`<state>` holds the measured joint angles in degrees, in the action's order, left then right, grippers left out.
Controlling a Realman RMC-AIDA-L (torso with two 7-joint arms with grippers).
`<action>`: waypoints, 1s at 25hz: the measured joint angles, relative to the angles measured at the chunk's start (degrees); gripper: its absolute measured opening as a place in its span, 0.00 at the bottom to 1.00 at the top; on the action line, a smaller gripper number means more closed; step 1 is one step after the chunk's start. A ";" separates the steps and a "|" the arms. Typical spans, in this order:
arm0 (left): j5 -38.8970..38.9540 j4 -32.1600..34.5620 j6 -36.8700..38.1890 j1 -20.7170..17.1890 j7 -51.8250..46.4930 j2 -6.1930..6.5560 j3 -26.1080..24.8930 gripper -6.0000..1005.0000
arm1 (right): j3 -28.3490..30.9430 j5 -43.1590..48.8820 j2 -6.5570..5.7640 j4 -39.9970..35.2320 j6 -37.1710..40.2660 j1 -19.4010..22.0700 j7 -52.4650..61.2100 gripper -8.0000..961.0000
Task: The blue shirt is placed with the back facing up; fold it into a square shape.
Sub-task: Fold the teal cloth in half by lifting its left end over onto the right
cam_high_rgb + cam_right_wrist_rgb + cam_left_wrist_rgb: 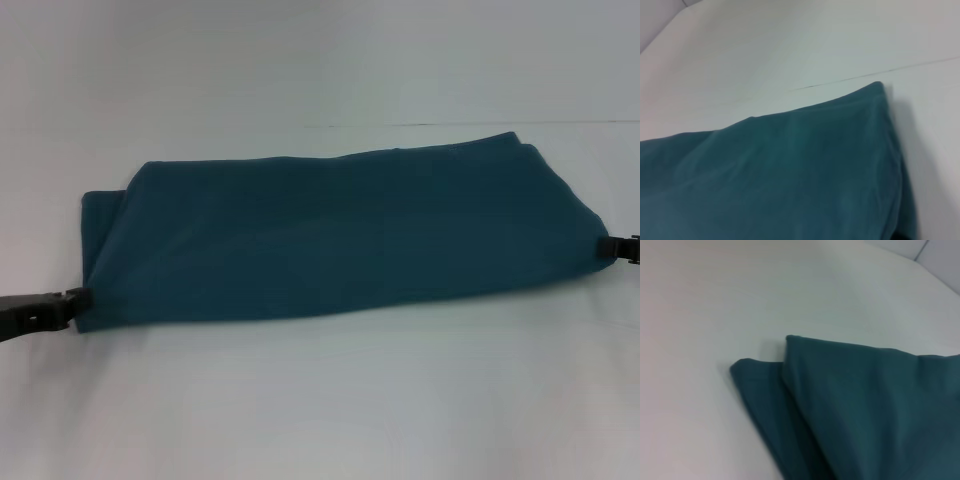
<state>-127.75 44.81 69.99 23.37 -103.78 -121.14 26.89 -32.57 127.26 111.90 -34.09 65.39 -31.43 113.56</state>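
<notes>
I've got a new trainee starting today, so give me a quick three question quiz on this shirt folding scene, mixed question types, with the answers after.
1. True or false: the blue shirt lies fully spread out, both sleeves showing.
2. Multiple choice: where are the two claws? A) both above the shirt's middle, B) one at each end of the shirt, near its front edge, C) both away from the shirt.
3. Short answer: what shape is the shirt in now?

Key
1. False. It is folded into a band, and no sleeves show.
2. B. The left claw is at the shirt's left end and the right claw at its right end.
3. A long band across the white table, not yet a square.
</notes>
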 joint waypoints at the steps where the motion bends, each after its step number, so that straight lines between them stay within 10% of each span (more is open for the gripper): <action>1: -0.75 -0.01 -0.09 -0.13 0.01 0.06 -1.17 0.01 | 0.07 0.00 0.00 0.00 -0.04 0.08 -0.01 0.03; 21: -1.09 0.34 2.57 -0.45 0.13 0.12 -2.55 0.01 | 2.07 -1.28 -0.06 -0.33 1.56 0.34 -2.83 0.07; 25: -1.09 1.31 4.44 -0.58 -1.27 0.11 -3.05 0.16 | 2.25 -4.17 0.07 -2.74 3.03 1.11 -4.37 0.07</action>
<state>-128.84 46.12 74.43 22.80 -105.04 -121.02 23.84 -30.32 123.09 111.96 -36.83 68.42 -30.32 109.19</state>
